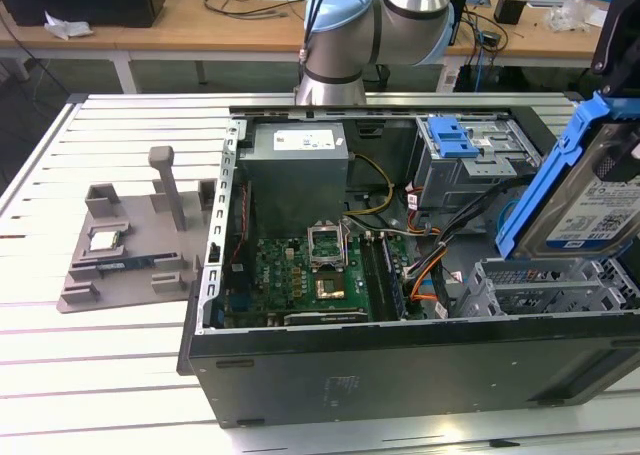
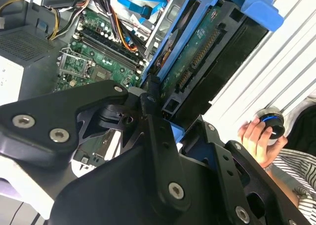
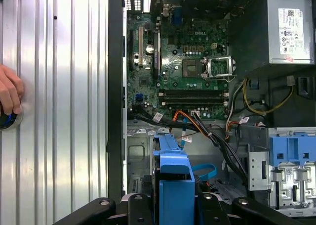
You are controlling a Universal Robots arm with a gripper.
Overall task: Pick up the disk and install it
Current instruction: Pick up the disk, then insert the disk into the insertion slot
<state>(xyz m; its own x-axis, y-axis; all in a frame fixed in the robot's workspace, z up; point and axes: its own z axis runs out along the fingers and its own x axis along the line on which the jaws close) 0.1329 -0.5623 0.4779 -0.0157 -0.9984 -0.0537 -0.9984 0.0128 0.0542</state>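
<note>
Your silver-grey rectangular hard drive in its blue plastic carrier frame (image 1: 588, 197) hangs tilted at the exterior view's right, long axis sloping down toward the grey metal bay (image 1: 540, 287) just beneath. The black claw (image 2: 170, 118) is clamped on its upper end.

Cropped by the exterior view's right edge: flat silver-grey rectangular disk (image 1: 600, 190) in its blue plastic carrier frame (image 1: 546, 175). Cropped at that view's top: silver and pale-blue robot arm (image 1: 375, 25). In the second wrist view, near end of disk buried behind black gripper (image 2: 174, 115) links. In the first wrist view, person's hand (image 3: 9, 94) sliced by the picture edge, covering most of a round dark object (image 3: 6, 120).
</note>
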